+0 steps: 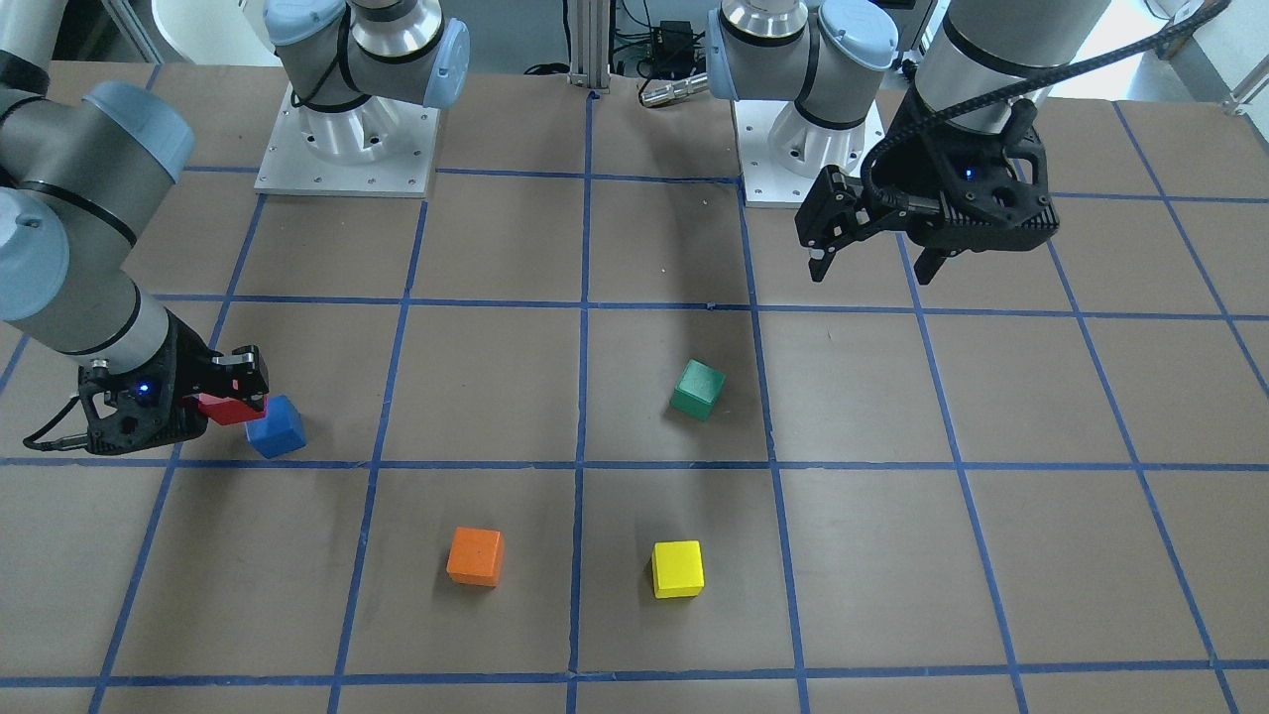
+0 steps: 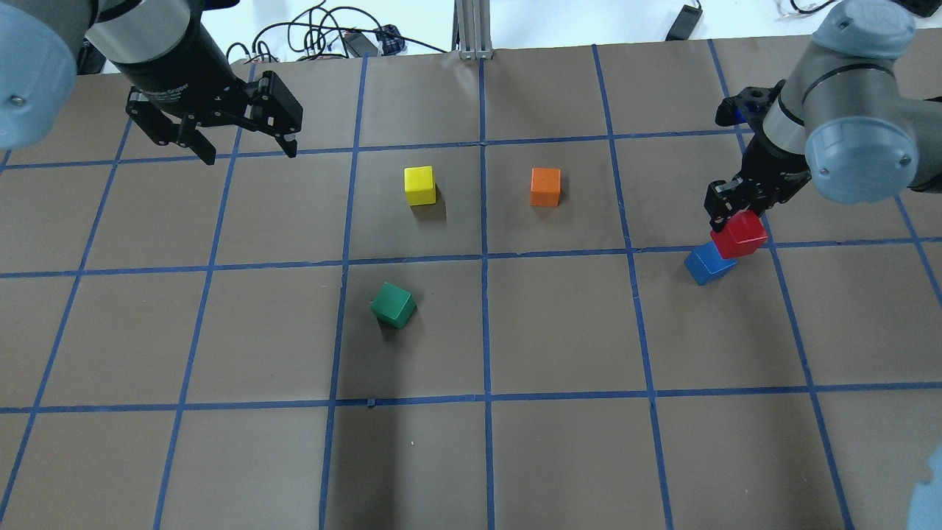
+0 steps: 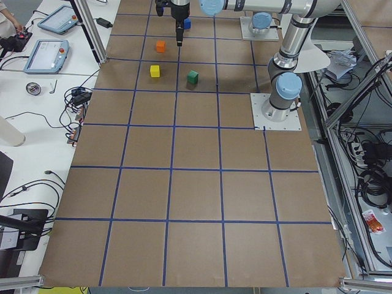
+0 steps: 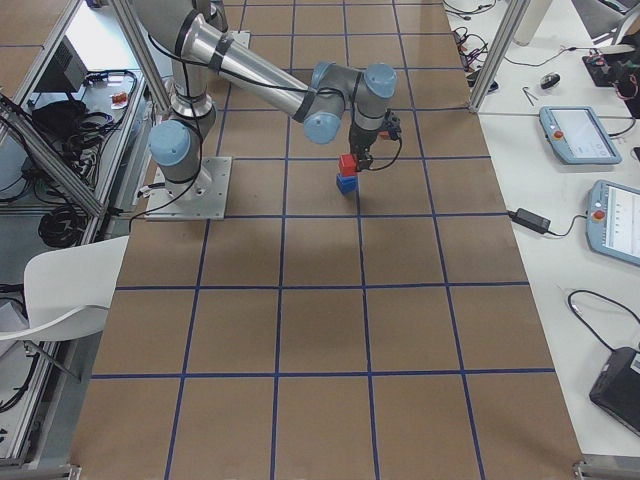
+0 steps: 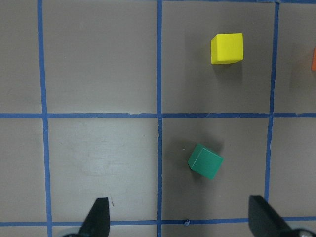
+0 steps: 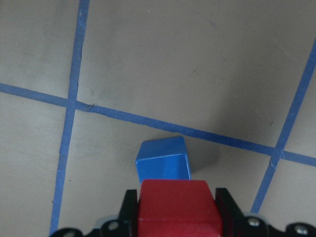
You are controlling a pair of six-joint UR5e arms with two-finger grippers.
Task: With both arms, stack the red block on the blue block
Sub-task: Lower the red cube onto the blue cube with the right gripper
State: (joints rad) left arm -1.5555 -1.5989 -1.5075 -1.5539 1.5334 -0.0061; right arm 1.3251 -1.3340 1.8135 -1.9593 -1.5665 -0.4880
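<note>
Grip: right gripper (image 2: 730,215) clamps red block (image 2: 742,234) | blue block (image 2: 705,265) on table (image 2: 559,331) just below, showing ahead of jaws, likely not yet centred | left gripper (image 2: 246,147) spread wide, empty, well apart, farther arm.

Left arm (image 1: 1031,20), right arm (image 1: 89,312): silver-grey tubes, light-blue joint caps, screwed square metal base plates (image 1: 297,180). Left gripper (image 1: 870,273), right gripper (image 1: 236,392): black, blue LED, black cable

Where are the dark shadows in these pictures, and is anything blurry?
Overhead view: a wide soft shadow crosses the table by the green block. Left wrist view: the yellow block throws a small shadow; nothing blurry. Right wrist view: the red block is cut off below.
</note>
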